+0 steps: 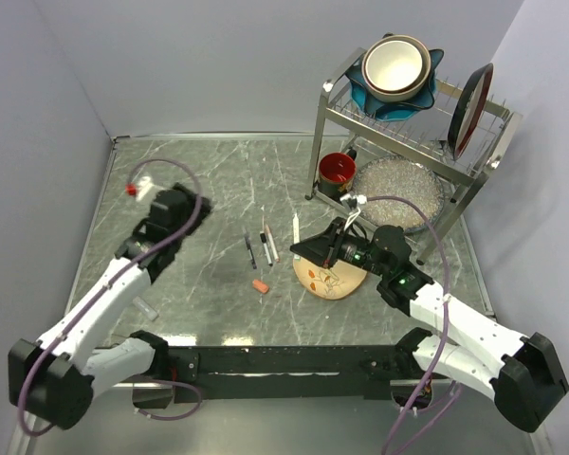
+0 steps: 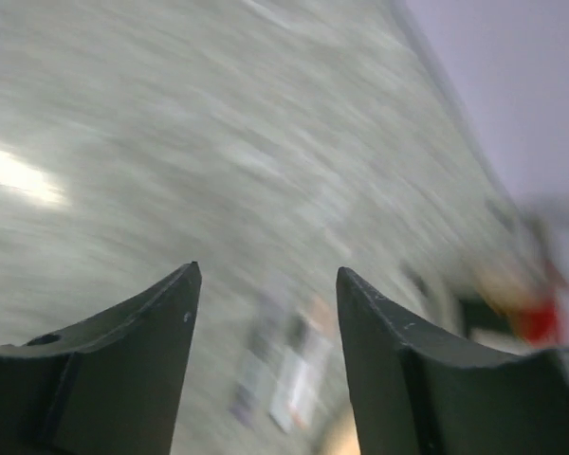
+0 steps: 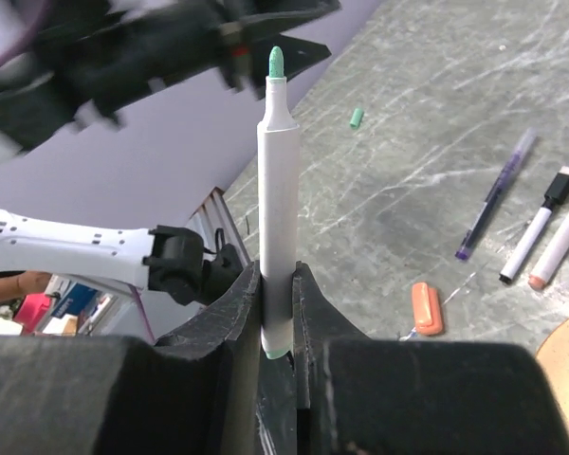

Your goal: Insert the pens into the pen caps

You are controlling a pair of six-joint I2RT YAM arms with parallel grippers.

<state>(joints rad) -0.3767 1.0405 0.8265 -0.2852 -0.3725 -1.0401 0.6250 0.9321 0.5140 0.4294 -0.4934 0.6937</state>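
Note:
My right gripper (image 1: 302,252) (image 3: 275,270) is shut on a white pen with a green tip (image 3: 275,190), which sticks out past the fingertips. The same pen shows in the top view (image 1: 295,227). Three more pens lie side by side on the table: a purple one (image 3: 495,194) (image 1: 249,251), a white one with a black end (image 3: 541,226) (image 1: 265,246), and a white one with a reddish tip (image 3: 561,248) (image 1: 272,243). An orange block (image 3: 427,308) (image 1: 260,285) lies near them. A small green cap (image 3: 357,118) lies farther off. My left gripper (image 1: 194,209) (image 2: 266,270) is open and empty; its view is blurred.
A wooden disc (image 1: 330,277) lies under my right gripper. A metal dish rack (image 1: 412,142) at the back right holds bowls (image 1: 395,66) and a plate (image 1: 471,109). A red cup (image 1: 337,171) and a textured glass dish (image 1: 398,192) sit under it. Walls enclose the table.

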